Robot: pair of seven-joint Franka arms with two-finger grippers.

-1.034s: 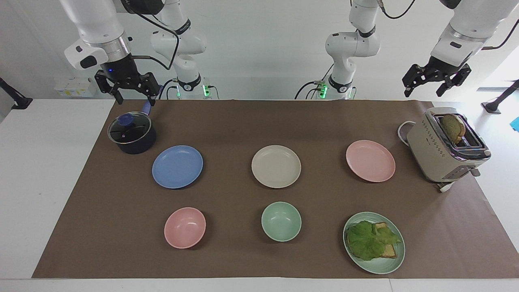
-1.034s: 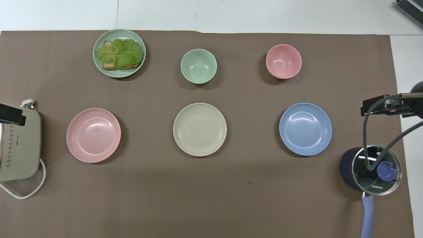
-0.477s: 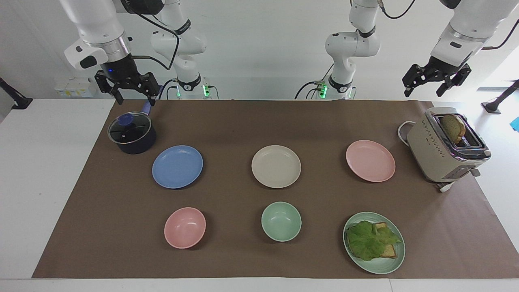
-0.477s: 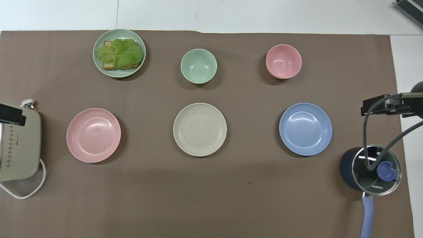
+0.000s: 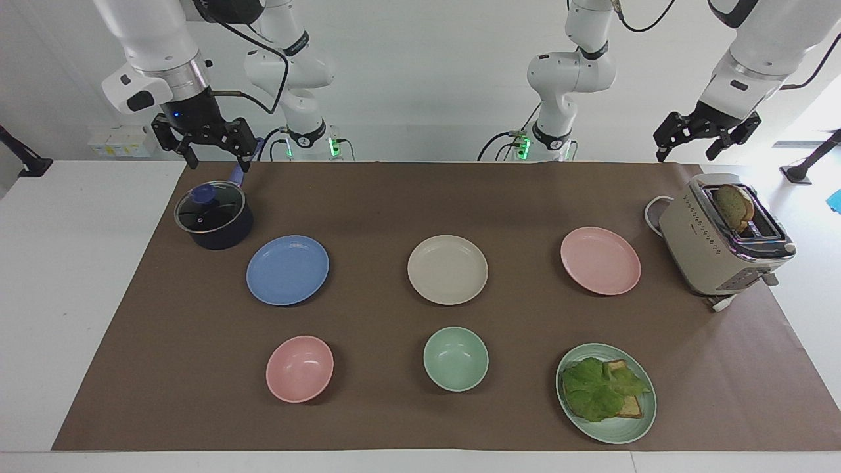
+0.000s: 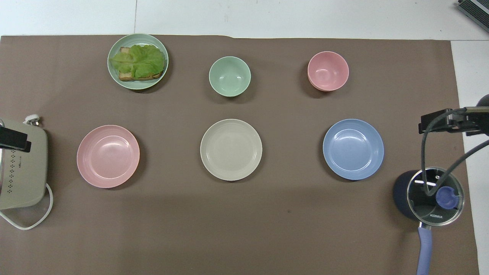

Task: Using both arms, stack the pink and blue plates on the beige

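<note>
Three equal plates lie in a row across the brown mat. The beige plate (image 5: 447, 269) (image 6: 231, 149) is in the middle. The blue plate (image 5: 287, 270) (image 6: 353, 149) is toward the right arm's end, and the pink plate (image 5: 600, 260) (image 6: 108, 156) toward the left arm's end. My right gripper (image 5: 220, 161) (image 6: 447, 121) hangs open and empty over the pot's end of the table. Over the toaster's end of the table, my left gripper (image 5: 686, 150) is raised, open and empty; only its tip (image 6: 14, 139) shows in the overhead view.
A lidded dark pot (image 5: 213, 215) stands beside the blue plate, a beige toaster (image 5: 723, 236) with bread beside the pink plate. Farther from the robots sit a pink bowl (image 5: 299, 368), a green bowl (image 5: 455, 359) and a green plate (image 5: 617, 433) with lettuce and bread.
My left gripper has drifted slightly while staying raised and open. The plates and the other things have not moved.
</note>
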